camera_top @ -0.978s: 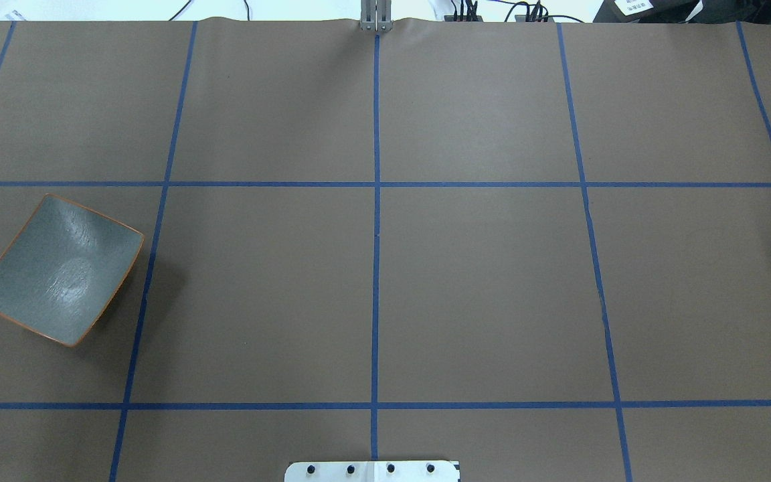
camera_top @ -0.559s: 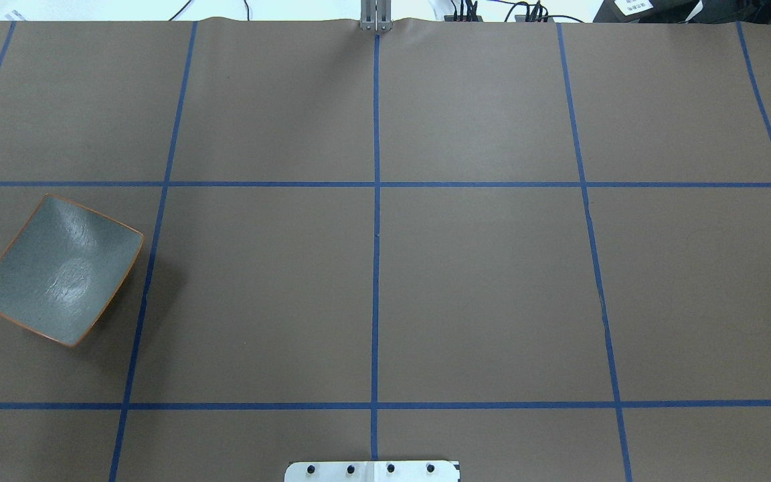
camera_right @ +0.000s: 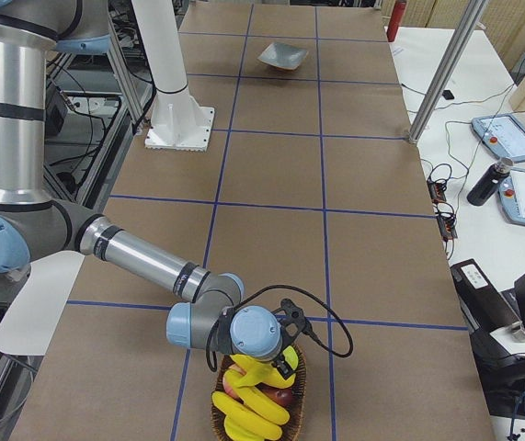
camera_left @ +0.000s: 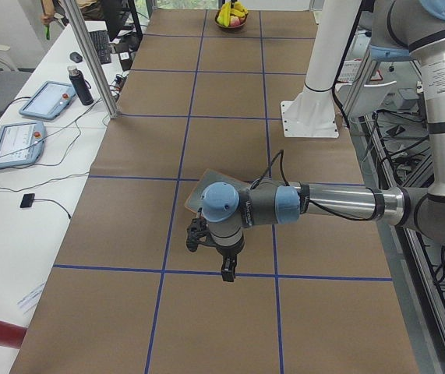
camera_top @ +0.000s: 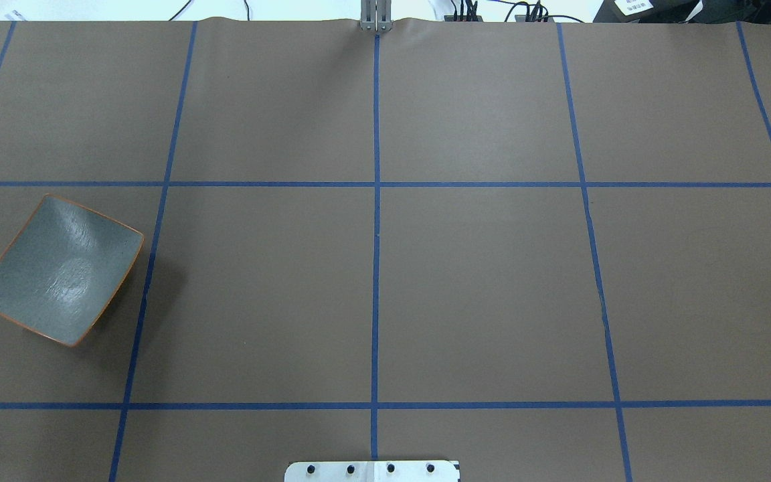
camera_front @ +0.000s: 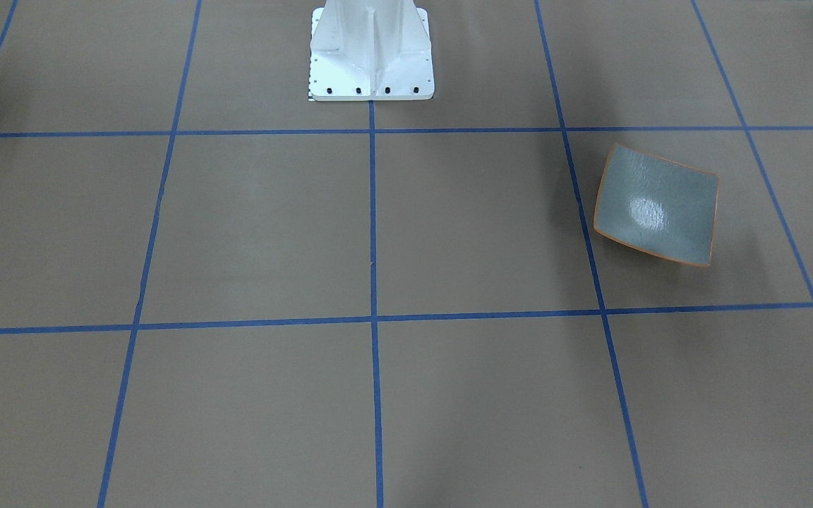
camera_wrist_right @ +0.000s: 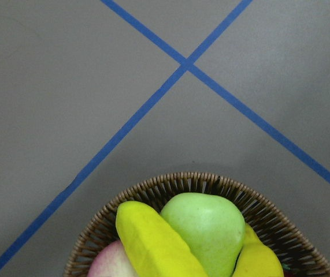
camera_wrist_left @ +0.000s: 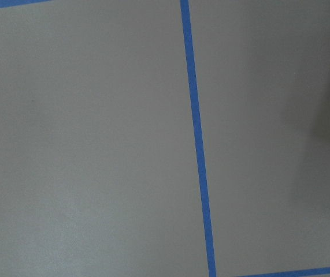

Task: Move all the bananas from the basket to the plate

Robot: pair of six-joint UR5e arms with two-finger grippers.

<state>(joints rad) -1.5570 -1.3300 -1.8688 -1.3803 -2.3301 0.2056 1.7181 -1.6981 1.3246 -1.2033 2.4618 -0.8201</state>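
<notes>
**A:** Nothing on the table (camera_top: 479, 281) has shifted in the last second. The plate (camera_top: 57, 270) lies where it lay, on the robot's left side.

**B:** And the arms?

**A:** The left arm (camera_left: 331, 204) reaches out high, with the left gripper (camera_left: 213, 257) hanging just beside the plate. The right gripper (camera_right: 288, 356) sits right over the basket (camera_right: 297, 404) at the table's right end. I cannot tell whether either one's fingers are spread or pressed together.

**B:** And the bananas?

**A:** The bananas (camera_right: 248, 404) are piled in the basket, against a green fruit (camera_wrist_right: 202, 228).
</notes>
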